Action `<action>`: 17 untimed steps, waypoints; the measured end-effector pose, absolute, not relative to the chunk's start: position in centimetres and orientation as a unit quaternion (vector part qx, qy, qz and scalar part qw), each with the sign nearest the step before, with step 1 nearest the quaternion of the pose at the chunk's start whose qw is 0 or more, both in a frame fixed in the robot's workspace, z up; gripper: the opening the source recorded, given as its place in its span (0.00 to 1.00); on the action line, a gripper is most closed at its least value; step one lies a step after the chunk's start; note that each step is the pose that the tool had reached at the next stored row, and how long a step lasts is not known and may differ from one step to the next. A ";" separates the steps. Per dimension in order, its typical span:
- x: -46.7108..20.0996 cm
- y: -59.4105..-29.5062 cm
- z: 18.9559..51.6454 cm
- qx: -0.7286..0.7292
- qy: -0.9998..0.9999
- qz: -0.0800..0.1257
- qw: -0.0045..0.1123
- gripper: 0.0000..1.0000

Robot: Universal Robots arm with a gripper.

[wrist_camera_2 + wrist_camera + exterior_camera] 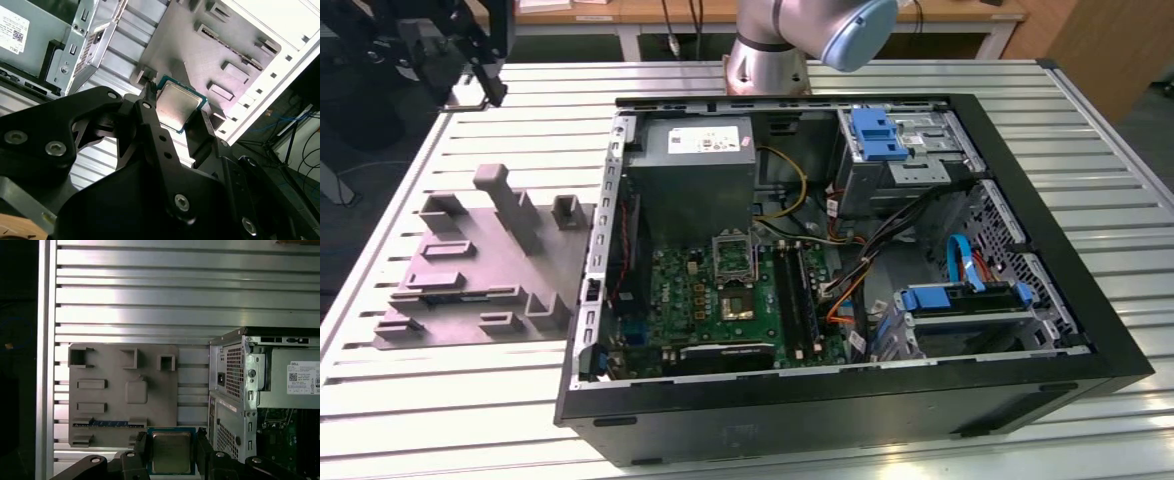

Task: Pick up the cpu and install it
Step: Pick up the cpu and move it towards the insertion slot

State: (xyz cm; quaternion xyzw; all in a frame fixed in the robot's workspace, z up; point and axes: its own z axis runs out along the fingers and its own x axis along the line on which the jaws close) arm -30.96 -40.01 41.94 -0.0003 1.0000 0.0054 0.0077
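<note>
**Exterior view.** Slatted metal bench [427,420] carrying an open black computer case [1067,330], lying on its side.
- Inside the case: grey power-supply box [700,165], green motherboard [707,300] with a shiny socket frame [734,257], and blue drive brackets [878,135].
- Grey moulded tray [467,270] on the bench, just beside the case on the exterior view's left.
- Base of the arm [767,50] at the far edge of the bench, behind the case.

**Second wrist view.** Black end effector [177,109] clamped on the cpu [181,102].
- One of the fingers [150,107] is on each of two opposite edges of the chip.
- The silvery lid faces the camera and a thin green border shows around it.
- The tray [200,55] lies behind the chip, with the case wall and power-supply box [25,30] off to one side.

**First wrist view.** The cpu [171,452] is gripped level between the two fingers of the end effector [171,454], outside the case.
- It is seen against the tray [125,385] edge nearest the case [235,385].
- The chip does not touch the tray.
- The bench slats [150,290] lie beyond.
</note>
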 end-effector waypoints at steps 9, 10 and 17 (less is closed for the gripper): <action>-26.9 -40.0 41.9 0.000 1.000 0.005 0.008 0.47; -26.4 -40.0 41.9 0.000 1.000 0.005 0.008 0.47; -23.3 -40.0 41.8 0.000 1.000 0.005 0.008 0.47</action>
